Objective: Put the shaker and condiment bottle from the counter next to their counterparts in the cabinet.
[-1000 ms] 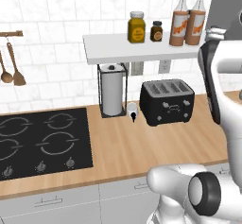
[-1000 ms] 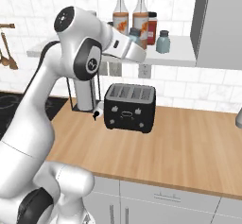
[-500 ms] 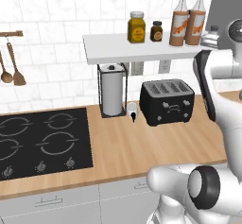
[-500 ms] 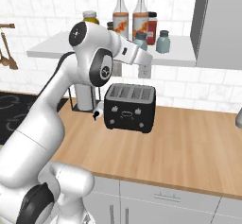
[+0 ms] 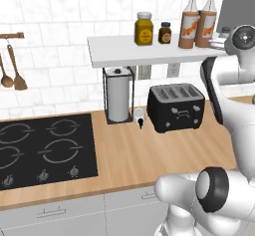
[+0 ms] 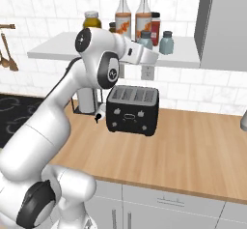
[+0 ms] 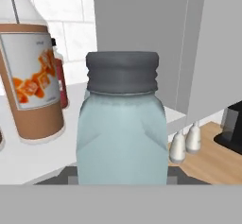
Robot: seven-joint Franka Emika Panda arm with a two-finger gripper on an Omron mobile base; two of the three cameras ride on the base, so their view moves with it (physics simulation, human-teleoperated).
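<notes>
Shaker held at the shelf, next to its twin.

Left base view: arm reaches to the right end of the cabinet (image 5: 149,51), beside two condiment bottles (image 5: 198,23). Right base view: gripper (image 6: 150,55) sits level with the shelf, a shaker (image 6: 145,40) just above it, twin shaker (image 6: 166,43) just beside to the right. Hand view: fingers clamped on the upright shaker (image 7: 122,124), long axis vertical, bottle (image 7: 30,76) left of it.

- Left base view looks from behind the arm's left, forward and down across the bench (image 5: 129,160) — hob (image 5: 45,148) to toaster (image 5: 177,106);
- Right base view looks from behind its right; both share toaster, shelf (image 6: 72,49) and wall tiles;
- Hand view sits very close to the shaker (image 7: 122,124), along the shelf.
</notes>
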